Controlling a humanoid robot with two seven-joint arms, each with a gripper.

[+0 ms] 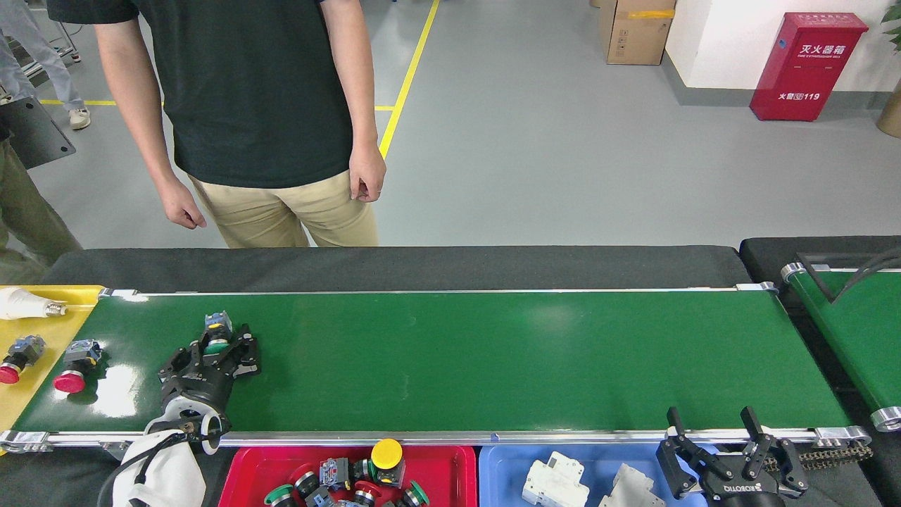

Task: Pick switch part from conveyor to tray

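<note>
The conveyor point(493, 359) runs across the head view. A green-capped switch part point(217, 329) lies near its left end, its cap between the fingers of my left gripper point(217, 350), which looks shut on it. A red-capped switch part point(72, 373) lies further left on the belt. The red tray point(243, 466) below the near rail holds several switch parts. My right gripper point(709, 422) hangs open and empty at the near rail on the right.
A person point(260, 105) stands behind the conveyor on the left. A yellow tray point(21, 401) at the left end holds a bulb and a red switch. A blue tray point(507, 458) holds white parts. A second green belt point(852, 338) sits at the right.
</note>
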